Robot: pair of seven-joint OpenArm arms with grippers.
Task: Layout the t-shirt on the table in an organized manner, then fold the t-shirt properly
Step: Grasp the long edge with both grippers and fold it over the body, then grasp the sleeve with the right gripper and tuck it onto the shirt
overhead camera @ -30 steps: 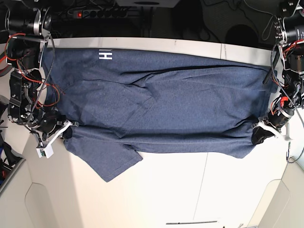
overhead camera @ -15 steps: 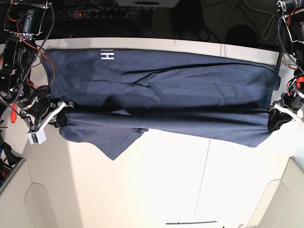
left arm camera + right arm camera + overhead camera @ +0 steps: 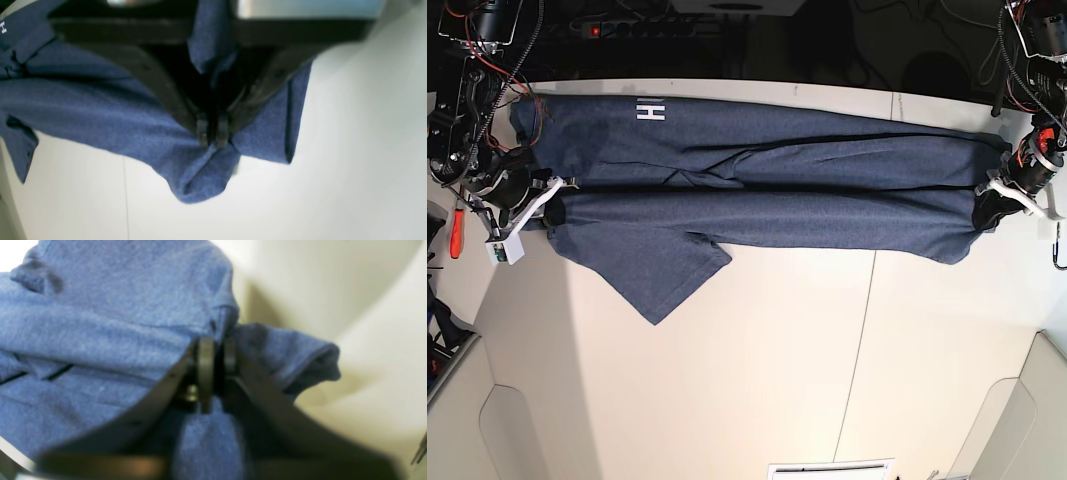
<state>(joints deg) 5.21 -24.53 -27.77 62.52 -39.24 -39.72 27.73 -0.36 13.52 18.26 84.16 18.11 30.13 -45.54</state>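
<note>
T-shirt (image 3: pixel 767 190) is stretching as a long band across the far part of the desk (image 3: pixel 757 380), white lettering (image 3: pixel 650 111) showing at the far edge, one sleeve (image 3: pixel 662 275) drooping toward the near side. Left pincer (image 3: pixel 212 136) is pinching one end, jaws closed tight on a bunch of cloth; right pincer (image 3: pixel 215 355) is doing the same at the other end. Likely mid-fold: the fabric is doubling over itself along the middle crease. To do it well: I'm suggesting equal tension on both arms, both ends level, lowering together so the cloth is landing flat, not releasing until the fold is closed and the sleeve is lying flat.
</note>
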